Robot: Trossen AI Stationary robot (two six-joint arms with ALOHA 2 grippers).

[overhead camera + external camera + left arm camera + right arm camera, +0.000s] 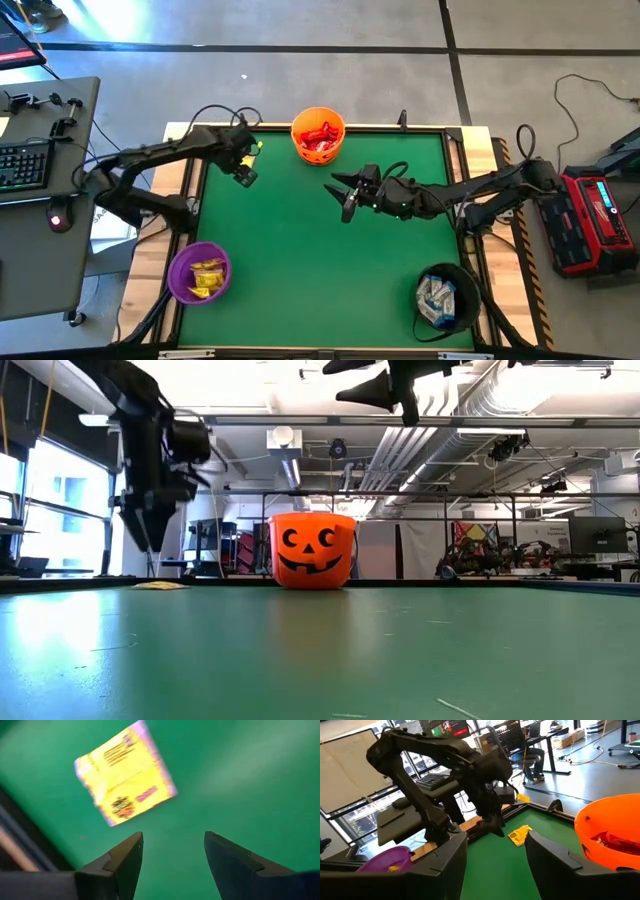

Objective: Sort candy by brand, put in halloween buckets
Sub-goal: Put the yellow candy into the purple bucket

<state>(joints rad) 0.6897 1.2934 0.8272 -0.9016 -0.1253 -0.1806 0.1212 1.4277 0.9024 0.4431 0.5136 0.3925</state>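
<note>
Yellow flat wrapped candy packet (125,772) lies on the green counter (300,260) near its far left corner, just beneath the left end effector (244,176). This end effector hovers above the packet with its fingers apart and holds nothing. The right end effector (343,193) hangs in the air over the middle of the counter, fingers also apart and empty. The orange round plastic bucket with black pumpkin face (312,550) stands at the far edge and contains red packets (318,136). The purple round bucket (198,271) at the near left holds yellow packets, and the black round bucket (446,297) at the near right holds white-blue packets.
</note>
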